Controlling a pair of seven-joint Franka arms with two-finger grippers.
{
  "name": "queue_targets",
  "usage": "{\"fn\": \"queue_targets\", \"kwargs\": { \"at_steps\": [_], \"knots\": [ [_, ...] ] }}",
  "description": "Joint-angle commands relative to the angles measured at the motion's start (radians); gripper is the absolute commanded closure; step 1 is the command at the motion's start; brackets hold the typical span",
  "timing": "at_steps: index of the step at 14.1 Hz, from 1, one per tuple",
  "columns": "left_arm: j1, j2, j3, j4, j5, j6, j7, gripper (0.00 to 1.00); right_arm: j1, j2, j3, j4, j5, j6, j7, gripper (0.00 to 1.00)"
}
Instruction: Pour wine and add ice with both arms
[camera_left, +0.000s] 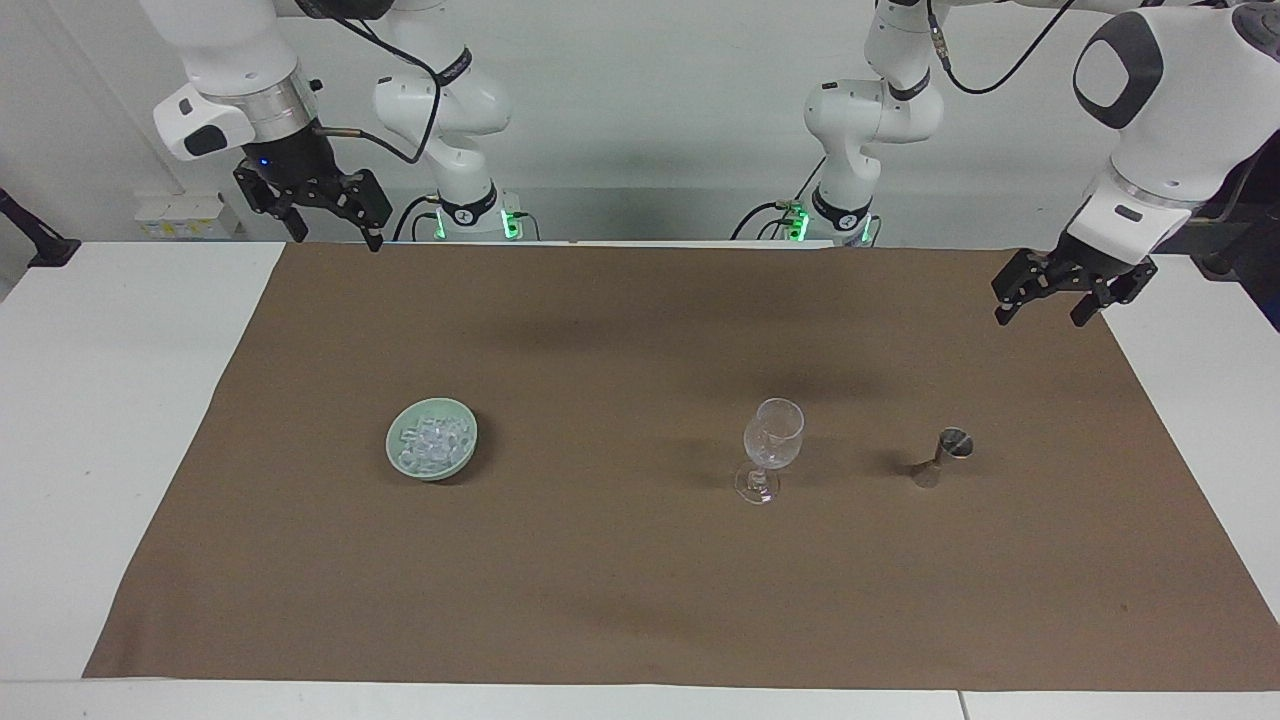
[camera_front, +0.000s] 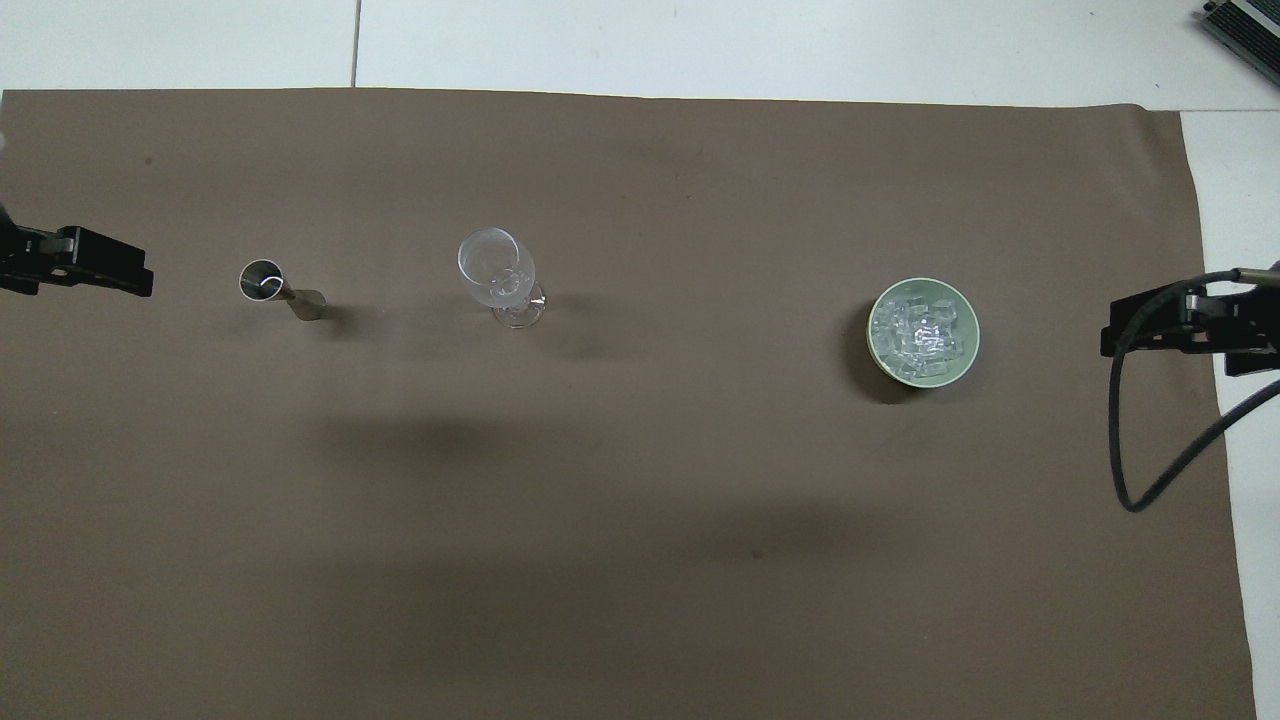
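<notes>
Ice (camera_left: 432, 445) heaped in pale green bowl (camera_left: 464, 460) on brown mat (camera_left: 640, 560) covering white surface (camera_left: 110, 420), toward right arm's end. Stemmed glass (camera_left: 772, 445) upright near mat's middle; metal jigger (camera_left: 946, 455) upright beside it, toward left arm's end. Left end effector (camera_left: 1045, 305) up over mat edge, fingers spread, holding nothing. Right end effector (camera_left: 330, 228) raised over mat corner nearest robots, fingers apart, empty

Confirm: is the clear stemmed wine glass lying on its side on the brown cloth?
No, the clear stemmed wine glass stands upright on its foot on the brown cloth, between the pale green bowl and the small metal jigger.
</notes>
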Motion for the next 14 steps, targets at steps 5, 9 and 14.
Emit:
{"fn": "queue_targets", "kwargs": {
  "at_steps": [5,9,14],
  "knots": [
    [-0.011,0.005,0.009,-0.006,0.013,-0.031,-0.013,0.00,-0.016,-0.004,0.007,0.003,0.009,-0.006,-0.014,0.00],
    [-0.003,0.008,0.009,-0.020,0.016,-0.022,-0.007,0.00,-0.016,-0.004,0.007,0.003,0.009,-0.006,-0.014,0.00],
    [0.017,0.049,0.012,-0.016,0.004,-0.001,0.144,0.00,-0.016,-0.004,0.009,0.003,0.009,-0.006,-0.014,0.00]
  ]
}}
